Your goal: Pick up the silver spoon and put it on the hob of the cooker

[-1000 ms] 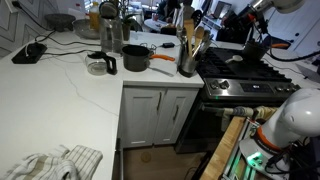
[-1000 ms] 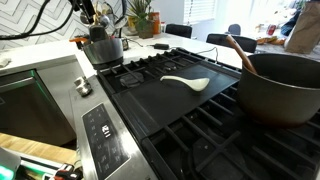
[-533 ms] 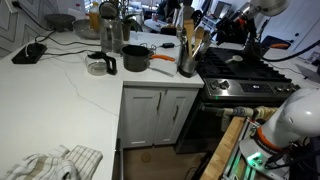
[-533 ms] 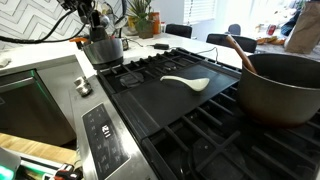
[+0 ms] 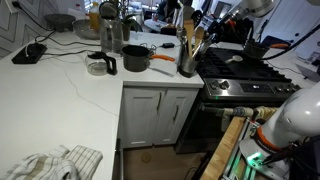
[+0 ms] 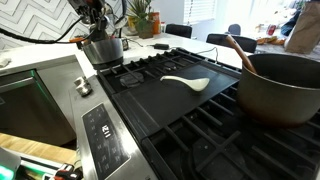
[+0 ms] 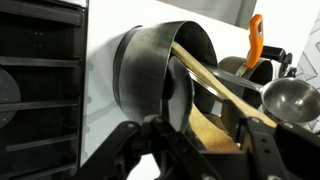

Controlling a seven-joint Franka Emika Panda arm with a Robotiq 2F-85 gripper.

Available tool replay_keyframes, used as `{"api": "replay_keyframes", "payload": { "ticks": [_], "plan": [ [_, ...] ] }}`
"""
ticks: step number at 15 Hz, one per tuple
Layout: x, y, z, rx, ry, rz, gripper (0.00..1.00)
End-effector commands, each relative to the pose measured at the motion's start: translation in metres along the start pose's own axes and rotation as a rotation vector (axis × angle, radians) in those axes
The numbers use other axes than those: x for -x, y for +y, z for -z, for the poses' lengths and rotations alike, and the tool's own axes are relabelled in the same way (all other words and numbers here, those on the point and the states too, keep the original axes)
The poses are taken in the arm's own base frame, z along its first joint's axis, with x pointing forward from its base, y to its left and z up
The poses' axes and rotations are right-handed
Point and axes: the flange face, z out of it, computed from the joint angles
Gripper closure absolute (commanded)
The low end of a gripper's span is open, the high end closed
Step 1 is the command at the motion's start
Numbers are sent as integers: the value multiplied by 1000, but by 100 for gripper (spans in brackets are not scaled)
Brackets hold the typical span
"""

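A dark metal utensil holder [image 7: 160,70] stands on the white worktop beside the hob [image 7: 40,90]. It holds a silver spoon [image 7: 290,100] and a wooden spatula [image 7: 215,85]. My gripper [image 7: 200,130] is open just above the holder, its fingers on either side of the wooden spatula, and the silver spoon lies to the right of them. The gripper is over the holder [image 5: 187,63] in both exterior views [image 5: 207,22] [image 6: 97,14]. The black hob with grates [image 6: 170,95] shows in an exterior view.
A white spoon [image 6: 187,82] lies on the hob's flat centre plate. A large dark pot [image 6: 280,88] with a wooden spoon stands on the grates. On the worktop are a black pan [image 5: 136,58], a glass jar [image 5: 98,65] and a cloth [image 5: 50,162].
The arm has swung from over the hob toward the utensil holder, and the gripper now sits above the utensils. Nothing on the hob has moved.
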Motion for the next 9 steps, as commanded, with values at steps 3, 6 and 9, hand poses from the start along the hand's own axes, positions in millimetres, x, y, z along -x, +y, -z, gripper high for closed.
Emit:
{"api": "replay_keyframes", "payload": {
  "ticks": [3, 6, 9],
  "plan": [
    [-10, 1, -1, -4, -75, -21, 81],
    [-9, 0, 1, 6, -91, -18, 96],
    [-8, -3, 5, 19, -87, -8, 100]
  ]
}}
